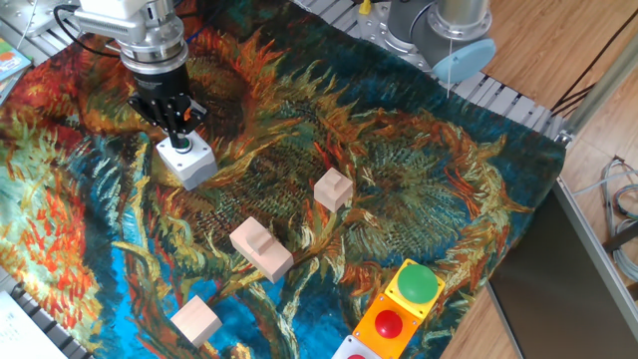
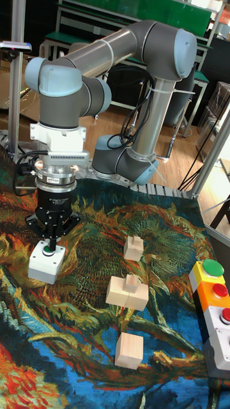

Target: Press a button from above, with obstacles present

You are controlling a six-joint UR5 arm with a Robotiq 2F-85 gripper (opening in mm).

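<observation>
Nearest the fixed camera, well clear of my work, a plain wooden block sits on the blue part of the painted cloth. At the cloth's lower right corner stand the yellow box with its large green button and the orange box with its red button; neither of those is my target. A little farther in lies the block with the stepped top, and beyond it the smallest-looking block. All three obstacles are well apart from where I am, so none of them crowds my approach now.

Farthest back on the left is the light grey box, and my gripper is directly above it, pointing straight down. The small green button on the box's top shows just beneath my fingertips in the tall view. My fingers are drawn together into a single point, with no gap between the tips, and they hold nothing.

I judge that the travel past the obstacles is done and that I am lined up. Whether my tip is touching the button or just off it, I cannot tell from either view, nor whether the button is depressed. What may remain is the final push down and then lifting away.
</observation>
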